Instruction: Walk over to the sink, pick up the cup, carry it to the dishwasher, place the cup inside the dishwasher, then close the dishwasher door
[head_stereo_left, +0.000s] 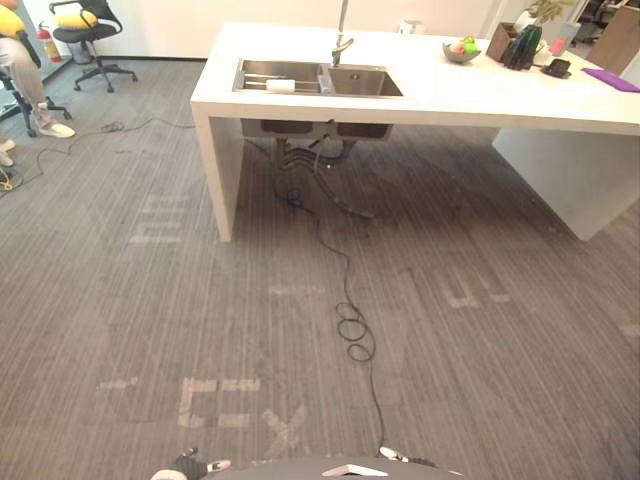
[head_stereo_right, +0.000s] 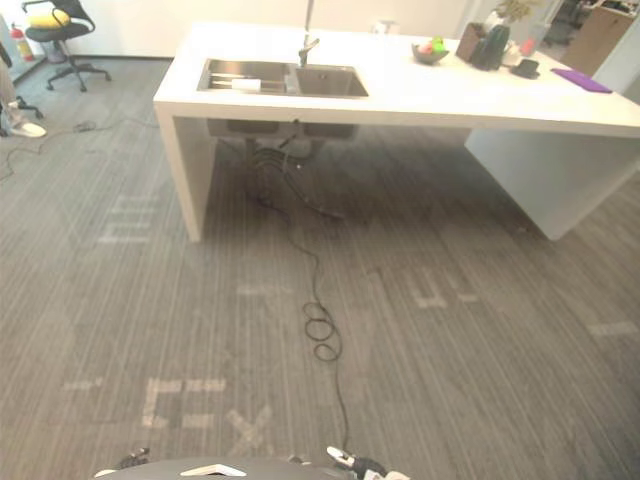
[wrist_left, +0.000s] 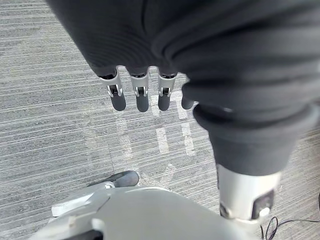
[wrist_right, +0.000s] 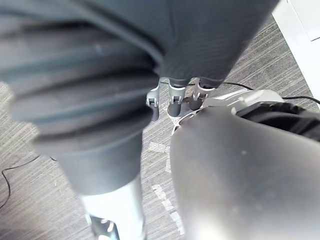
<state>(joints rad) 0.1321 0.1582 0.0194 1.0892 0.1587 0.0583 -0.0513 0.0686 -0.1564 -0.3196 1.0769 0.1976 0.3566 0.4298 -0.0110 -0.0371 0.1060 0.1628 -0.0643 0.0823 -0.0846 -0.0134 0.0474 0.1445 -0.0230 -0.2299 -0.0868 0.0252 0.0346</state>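
The left hand (wrist_left: 142, 102) hangs at the robot's side with its fingers straight, apart and empty, above grey carpet (head_stereo_left: 200, 320). The right hand (wrist_right: 173, 97) hangs likewise, with its fingers relaxed, holding nothing and close beside the robot's body.

Ahead, well apart from both hands, stands a white counter (head_stereo_left: 480, 100) with a double sink (head_stereo_left: 365, 82) set into its top. The cup (head_stereo_left: 281, 86) is a white cylinder in the sink's left basin. It appears to lie on its side near the divider, with the faucet (head_stereo_left: 342, 45) just beyond the divider. A chair (head_stereo_left: 85, 30) and a seated person (head_stereo_left: 22, 70) are off to the robot's left, well clear of the direct path.

Assessed stage: the approach walk to the sink. The pick-up and every dishwasher step are not yet done.

Probable faults and their causes:
- Short stop. If the robot halts too far from the counter edge, the cup sits below the rim and beyond reach, which forces an overextended lean.
- Late stop. If it halts too close, the body or a rising arm may strike the counter front or its end panel (head_stereo_left: 225, 170).
- Rolling cup. A cylinder on its side is likely to roll away if the fingers touch it off centre.
- Faucet obstruction. A hand entering from the right basin side may catch the faucet.
- Drift. A heading error to the left brings the robot toward the chair and the person.
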